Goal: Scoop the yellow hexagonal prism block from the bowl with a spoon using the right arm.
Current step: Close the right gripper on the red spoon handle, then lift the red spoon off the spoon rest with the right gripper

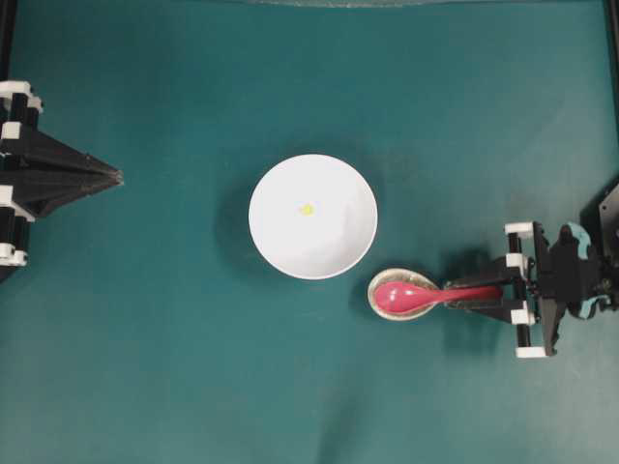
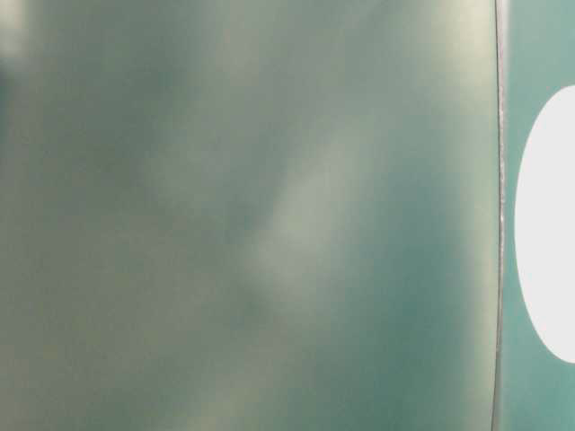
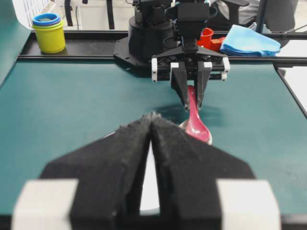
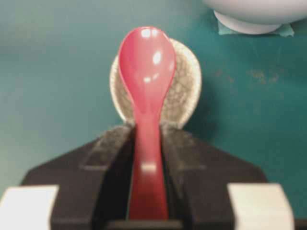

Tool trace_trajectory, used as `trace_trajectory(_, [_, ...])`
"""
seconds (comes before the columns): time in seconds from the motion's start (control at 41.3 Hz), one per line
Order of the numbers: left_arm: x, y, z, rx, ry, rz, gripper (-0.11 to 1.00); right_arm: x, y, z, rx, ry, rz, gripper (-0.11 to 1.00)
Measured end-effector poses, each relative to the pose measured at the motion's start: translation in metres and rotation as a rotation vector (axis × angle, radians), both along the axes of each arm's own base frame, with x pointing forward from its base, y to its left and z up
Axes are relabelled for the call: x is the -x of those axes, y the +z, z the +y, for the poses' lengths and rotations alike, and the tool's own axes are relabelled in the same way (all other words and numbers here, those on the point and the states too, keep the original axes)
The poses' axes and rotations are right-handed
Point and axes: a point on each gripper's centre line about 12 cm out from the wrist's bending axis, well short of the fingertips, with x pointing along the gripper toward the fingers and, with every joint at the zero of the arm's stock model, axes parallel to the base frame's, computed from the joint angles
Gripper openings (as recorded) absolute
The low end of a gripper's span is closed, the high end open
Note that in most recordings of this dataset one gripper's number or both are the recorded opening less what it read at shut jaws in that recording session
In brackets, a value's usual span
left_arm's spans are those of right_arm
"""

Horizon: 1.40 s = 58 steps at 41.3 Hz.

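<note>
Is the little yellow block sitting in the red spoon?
No, the yellow block lies in the middle of the white bowl, while the red spoon rests over the small speckled dish beside it.

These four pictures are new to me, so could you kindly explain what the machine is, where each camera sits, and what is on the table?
It is a two-armed robot at a green table. One picture looks straight down; one sits at table level and is mostly blur; the other two cameras ride on the wrists. From above, the left gripper waits shut and empty at the left edge. The right gripper is closed on the handle of a pinkish-red spoon, whose scoop rests in a small speckled dish. Beside it stands a white bowl containing a tiny yellow block, which the spoon has not yet reached.
</note>
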Motion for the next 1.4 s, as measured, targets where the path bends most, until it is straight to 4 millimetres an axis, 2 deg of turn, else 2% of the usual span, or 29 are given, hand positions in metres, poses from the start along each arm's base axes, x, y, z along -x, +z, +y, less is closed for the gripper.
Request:
trace_trajectory(0.194, [0.0,0.0,0.0,0.0,0.0,0.003,0.07,0.0,0.019,0.002,-0.032,0.02,-0.009,0.25])
trace_trajectory(0.363, [0.0,-0.001,0.0,0.001,0.0,0.005,0.07,-0.001,0.035,-0.005,-0.042,0.009,-0.025,0.25])
trace_trajectory(0.871, [0.001,0.001,0.0,0.0,0.0,0.0,0.07,-0.007,0.084,-0.044,-0.034,-0.086,-0.091,0.25])
trace_trajectory(1.234, [0.001,0.0,0.0,0.0,0.0,0.002,0.07,-0.017,0.122,-0.071,-0.038,-0.123,-0.048,0.25])
trace_trajectory(1.404, [0.001,0.001,0.0,-0.002,0.0,0.0,0.07,-0.025,0.135,-0.082,-0.077,-0.124,0.035,0.25])
